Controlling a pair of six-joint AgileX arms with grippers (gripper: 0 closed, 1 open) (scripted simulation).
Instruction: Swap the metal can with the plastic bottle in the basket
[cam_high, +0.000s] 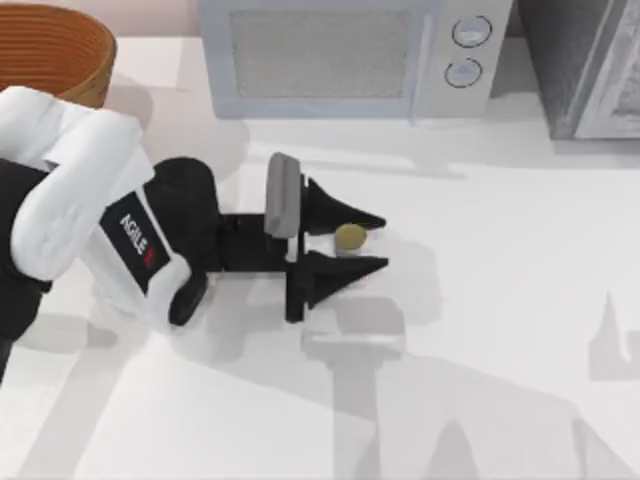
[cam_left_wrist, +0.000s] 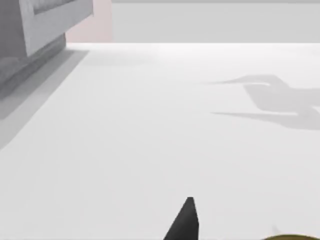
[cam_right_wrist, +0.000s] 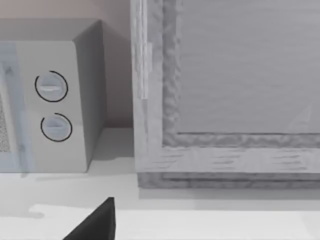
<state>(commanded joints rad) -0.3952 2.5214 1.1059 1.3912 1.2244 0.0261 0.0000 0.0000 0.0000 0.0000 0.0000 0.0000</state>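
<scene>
Can (cam_high: 350, 237) upright on the white worktop (cam_high: 500, 300), near the middle, gold-olive top showing from above between the two black fingers (cam_high: 345, 215) of the left claw (cam_high: 350, 242). Fingers spread either side of it, one toward the microwave (cam_high: 350, 55), one toward the near edge, holding it between them as far as can be judged (contact not certain from overhead). Can gripped and being set down, by the look of it; straddling like this puts the pads level with the can's body, in a straight squeeze. Left arm stretched low across the worktop from the left side, hence the flat, sideways approach rather than a drop from above. In the left wrist view, one dark fingertip (cam_left_wrist: 186, 220) and a thin arc of the can's top (cam_left_wrist: 295, 237) at the frame's edge, bare worktop beyond.

Basket (cam_high: 50, 50) at the far left corner, well apart from the can, orange-brown rim partly cut off; inside hidden, so no telling about the green bottle. Likely step in hand: letting go of the can, then pulling back toward the left, the can left standing where it is. Risk worth noting: small light cylinder, easily tipped if one finger comes away first.

Right claw parked off to the right, facing the microwave dials (cam_right_wrist: 52, 107) and a grey cabinet (cam_right_wrist: 225, 100); one finger (cam_right_wrist: 97, 222) in its own wrist view, opening impossible to judge.
</scene>
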